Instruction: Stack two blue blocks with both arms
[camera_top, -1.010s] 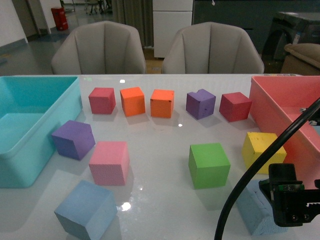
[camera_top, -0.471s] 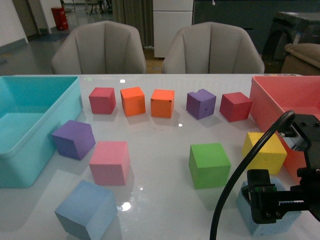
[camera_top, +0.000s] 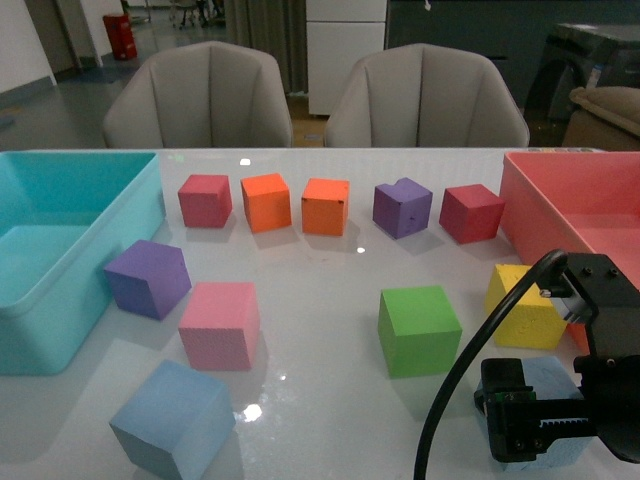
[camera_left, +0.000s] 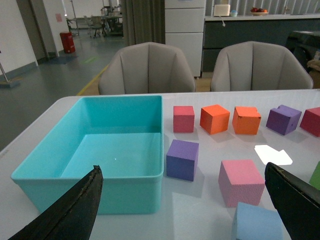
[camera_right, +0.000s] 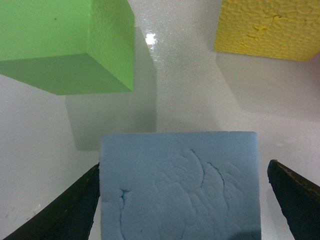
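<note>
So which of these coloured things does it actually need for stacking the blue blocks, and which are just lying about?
For the job:
left blue block
right blue block
right end effector, open around that block
left end effector, open

Lying about:
turquoise bin
coral bin
green cube
yellow cube
pink cube
purple cubes
orange cubes
red cubes

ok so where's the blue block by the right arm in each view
front view: blue block, lower right, partly hidden.
left wrist view: not in it; that one is the other blue block.
right wrist view: bottom centre.
shared landmark: green cube, near it in front and right wrist views.
</note>
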